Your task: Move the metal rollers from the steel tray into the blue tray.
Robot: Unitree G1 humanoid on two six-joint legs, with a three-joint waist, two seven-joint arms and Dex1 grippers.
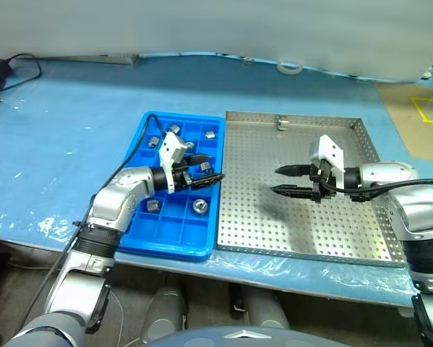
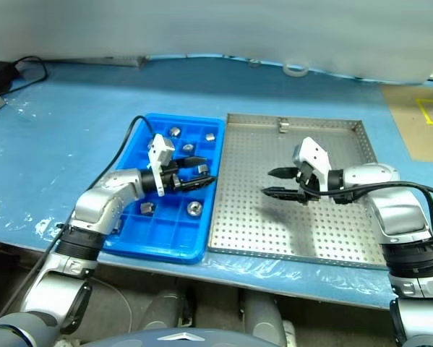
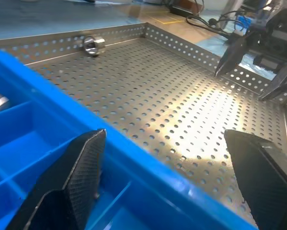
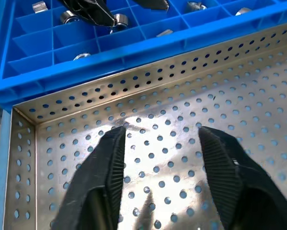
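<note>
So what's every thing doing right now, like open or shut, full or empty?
left gripper: open, holding nothing, over the blue tray.
right gripper: fingers apart, nothing between them, above the steel tray.
blue tray: partly filled, several metal rollers sitting in separate compartments.
steel tray: nearly empty, one roller left by its far rim.

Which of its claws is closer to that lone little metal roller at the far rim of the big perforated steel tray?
The right gripper, hovering mid-tray, is nearer the metal roller; the left gripper sits over the blue compartment tray.
</note>
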